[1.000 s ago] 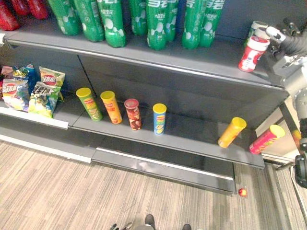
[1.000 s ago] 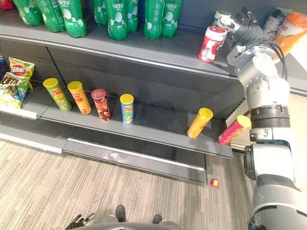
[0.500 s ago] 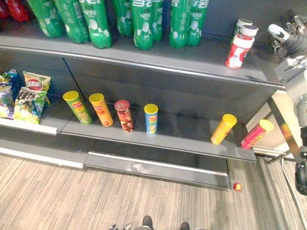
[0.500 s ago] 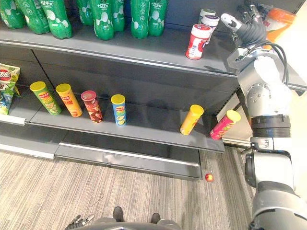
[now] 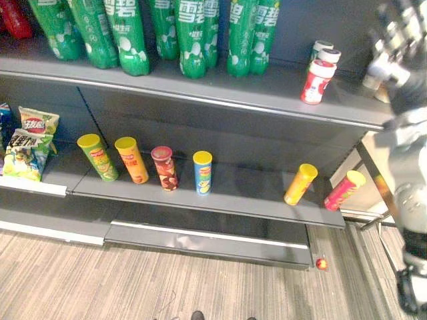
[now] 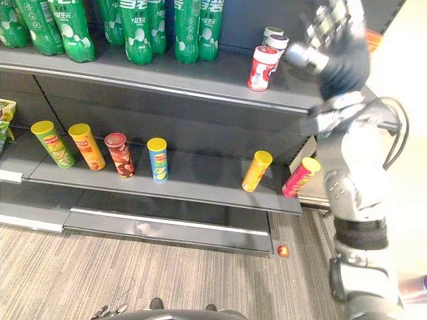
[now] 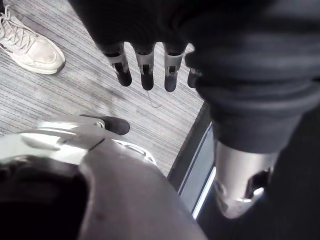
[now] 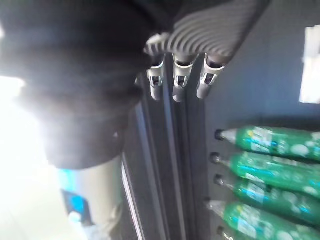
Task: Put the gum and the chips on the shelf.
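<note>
A second ago my right hand point(image 6: 337, 53) was right up against the red gum jar point(image 6: 259, 68). Now it has drawn back and lifted, up and to the right of the jar and well apart from it. The head camera has swung too, so the sideways slide of the whole shelf is my own motion, not the goods moving. In the right wrist view the fingers point(image 8: 177, 80) are straight and hold nothing. The jar stands lid-up on the upper shelf point(image 6: 167, 80), on its own, just in front of two more white-lidded jars point(image 6: 273, 39).

On the lower shelf point(image 6: 200, 190) a yellow chips can point(image 6: 256, 171) and a pink chips can point(image 6: 300, 177) stand near the right end, apart from the four upright cans point(image 6: 100, 150) further left. My left hand point(image 7: 145, 70) hangs down by the floor, fingers relaxed and empty.

I read this as the gum placed and released; both hands are free
</note>
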Motion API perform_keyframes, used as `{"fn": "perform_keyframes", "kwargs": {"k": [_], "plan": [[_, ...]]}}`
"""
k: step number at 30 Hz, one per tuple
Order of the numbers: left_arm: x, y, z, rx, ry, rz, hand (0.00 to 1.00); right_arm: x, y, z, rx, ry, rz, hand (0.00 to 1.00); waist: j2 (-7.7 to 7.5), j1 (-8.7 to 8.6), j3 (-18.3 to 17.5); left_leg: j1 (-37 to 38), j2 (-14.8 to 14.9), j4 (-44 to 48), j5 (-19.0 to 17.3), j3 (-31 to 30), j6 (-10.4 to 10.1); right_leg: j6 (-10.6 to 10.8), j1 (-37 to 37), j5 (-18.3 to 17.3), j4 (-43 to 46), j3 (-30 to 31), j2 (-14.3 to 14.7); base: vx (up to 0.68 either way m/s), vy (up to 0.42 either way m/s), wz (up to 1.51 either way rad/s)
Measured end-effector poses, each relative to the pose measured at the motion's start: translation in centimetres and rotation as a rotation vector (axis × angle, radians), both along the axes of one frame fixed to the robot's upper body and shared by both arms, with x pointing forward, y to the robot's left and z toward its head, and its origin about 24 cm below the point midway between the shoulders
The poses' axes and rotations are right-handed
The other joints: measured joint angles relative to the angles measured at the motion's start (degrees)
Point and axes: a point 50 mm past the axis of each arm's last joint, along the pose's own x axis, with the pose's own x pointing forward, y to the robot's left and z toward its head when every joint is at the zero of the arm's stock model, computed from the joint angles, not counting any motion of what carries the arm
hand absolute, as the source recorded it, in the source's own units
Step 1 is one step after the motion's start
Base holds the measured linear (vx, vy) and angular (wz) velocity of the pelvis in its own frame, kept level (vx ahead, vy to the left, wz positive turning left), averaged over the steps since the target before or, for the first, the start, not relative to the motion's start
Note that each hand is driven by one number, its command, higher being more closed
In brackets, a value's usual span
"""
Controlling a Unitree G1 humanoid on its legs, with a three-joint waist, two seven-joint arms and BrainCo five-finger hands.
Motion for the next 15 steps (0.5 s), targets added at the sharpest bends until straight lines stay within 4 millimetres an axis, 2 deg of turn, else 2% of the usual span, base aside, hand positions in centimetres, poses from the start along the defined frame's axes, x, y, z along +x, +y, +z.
{"fn": "perform_keyframes", "kwargs": {"k": [2,4,6,9,12,15], "plan": [[0.0,-0.1,0.0,-0.001,0.0,0.0,0.0,-0.5,3.2,-3.7,-0.071,0.085,0.12,0.0,0.2,0.04,-0.1,-0.2,0.1,0.0,-0.1,0.1,-0.1,-0.2,-0.5,-0.1,0.2,0.4,0.1,-0.02,0.001,-0.07],[0.1,-0.1,0.0,-0.001,-0.001,-0.002,0.0,-1.1,5.7,-5.8,-0.132,0.131,0.222,0.0,0.25,0.11,-0.2,-0.7,0.2,0.0,-0.1,0.1,-0.1,-0.2,-1.0,-0.2,0.7,0.5,0.2,0.0,-0.001,-0.02],[0.1,-0.1,0.0,0.003,-0.002,-0.002,0.0,-1.9,7.2,-7.6,-0.19,0.158,0.273,0.0,0.15,0.34,-0.2,-0.9,0.2,0.0,0.0,0.1,-0.1,-0.2,-1.4,-0.2,0.8,0.5,0.1,0.0,0.0,0.0],[0.0,0.0,0.0,0.017,0.008,0.003,0.0,-2.7,8.4,-8.8,-0.224,0.158,0.317,0.0,0.04,0.48,-0.3,-0.9,0.1,0.0,0.0,-0.1,-0.1,-0.2,-1.4,-0.2,0.9,0.4,0.1,0.01,0.003,0.01],[-0.1,0.1,0.0,0.025,0.022,-0.022,0.0,-3.3,8.6,-10.9,-0.24,0.231,0.367,0.0,-0.08,0.37,-0.4,-1.0,0.1,0.0,0.0,-0.3,-0.1,-0.3,-1.4,-0.2,0.9,0.3,0.1,0.01,0.002,0.01],[-0.4,0.1,-0.2,0.024,0.042,-0.021,0.0,-3.8,8.8,-14.6,-0.271,0.381,0.396,0.0,0.24,0.15,-0.5,-0.9,0.0,0.0,-0.1,-0.4,-0.1,0.0,-1.2,-0.5,0.8,-0.1,0.0,0.01,0.0,0.03]]}}
